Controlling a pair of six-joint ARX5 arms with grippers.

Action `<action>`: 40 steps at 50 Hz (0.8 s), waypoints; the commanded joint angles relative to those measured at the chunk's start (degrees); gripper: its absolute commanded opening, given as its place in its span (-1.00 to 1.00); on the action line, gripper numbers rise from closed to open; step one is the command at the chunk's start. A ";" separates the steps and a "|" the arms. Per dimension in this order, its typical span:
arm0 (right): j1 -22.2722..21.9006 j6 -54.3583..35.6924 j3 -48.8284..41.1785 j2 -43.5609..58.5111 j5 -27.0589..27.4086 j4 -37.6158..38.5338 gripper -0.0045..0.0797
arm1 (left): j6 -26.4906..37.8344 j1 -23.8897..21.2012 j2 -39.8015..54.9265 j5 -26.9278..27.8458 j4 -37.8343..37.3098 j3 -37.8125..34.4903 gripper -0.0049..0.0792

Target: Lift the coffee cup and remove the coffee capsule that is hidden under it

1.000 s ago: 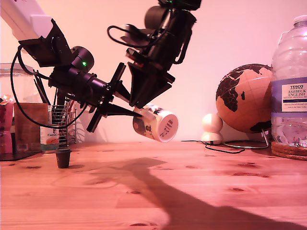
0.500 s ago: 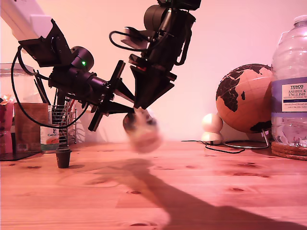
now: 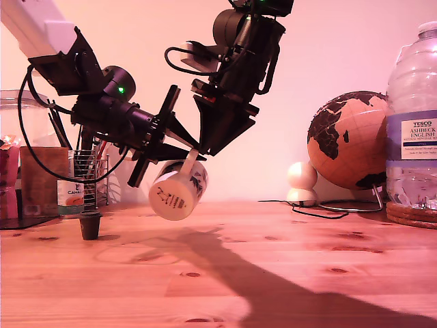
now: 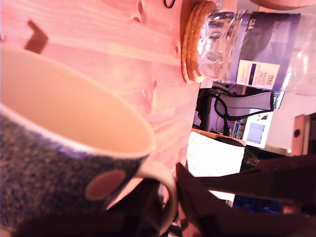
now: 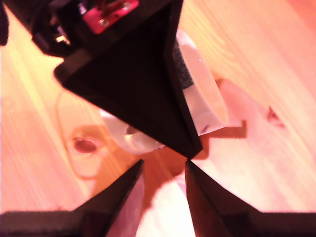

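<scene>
Clearly, step: cup lifted off; capsule not yet taken.
Next move: my second gripper would need to drop left to the capsule.
Coffee capsule: stood uncovered, left on the table.
Coffee cup: hung tilted, airborne.
First gripper: pinched the handle, pointing slightly down.
Second gripper: jaws parted, empty.

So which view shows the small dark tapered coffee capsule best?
The exterior view: the small dark tapered coffee capsule stands upright, uncovered on the wooden table, towards that view's left. Neither wrist view shows it clearly.
</scene>
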 commanded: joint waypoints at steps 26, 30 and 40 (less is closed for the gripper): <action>-6.23 23.74 0.50 -0.66 -7.61 4.63 -0.21 | -6.29 -0.92 0.94 0.98 11.82 0.72 -0.93; -7.10 24.02 0.50 -0.98 -8.92 5.27 -0.21 | -7.98 -0.92 0.94 1.25 14.49 0.72 -0.93; -7.23 22.80 0.50 -3.04 -11.93 8.63 -0.21 | -11.54 -1.49 0.94 0.94 20.22 0.72 -0.93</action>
